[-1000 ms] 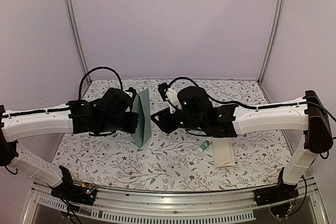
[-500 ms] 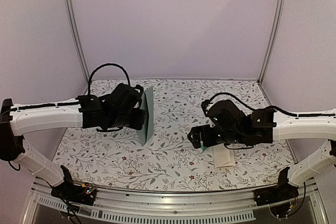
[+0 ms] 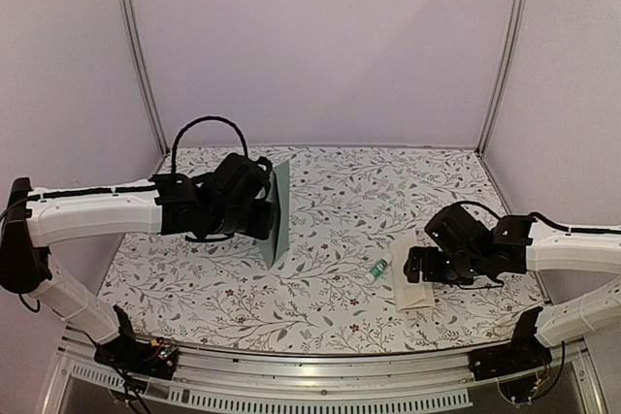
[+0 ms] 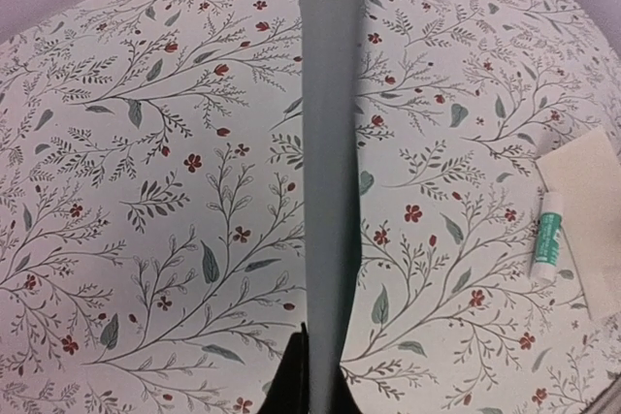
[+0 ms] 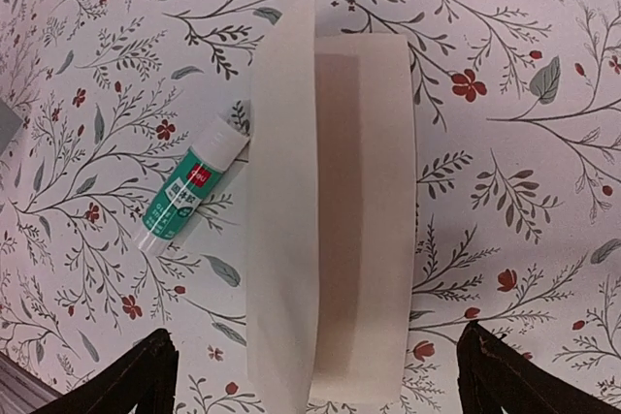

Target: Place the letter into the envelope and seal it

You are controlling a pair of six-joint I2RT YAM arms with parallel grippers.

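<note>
Within the last second the right arm [image 3: 572, 244] has been drawn away from the middle of the frame, where its jaws had been facing the envelope [image 3: 276, 210], and has been brought to the lower right of the top view. It is now held above the letter [image 3: 415, 288]. The left arm [image 3: 97, 215] has been moved only a little, toward the upper right.

From this it may be judged that the envelope is being kept ready and that the letter is to be fetched next; nothing has been inserted or sealed yet.

The right jaws are spread wide and are empty: in the right wrist view their tips are seen at the two bottom corners, with the letter between them. The left jaws are clamped on one edge of the envelope, which is held upright on edge, left of centre. Whether its lower corner touches the bench [image 3: 340, 191] cannot be told.

The letter lies flat on the bench, folded lengthwise into a narrow strip. It is pale cream outside, with a darker tan band down the middle where one flap stands slightly raised. No lines or border can be seen. A glue stick [image 5: 186, 196] lies just beside its left edge.
</note>
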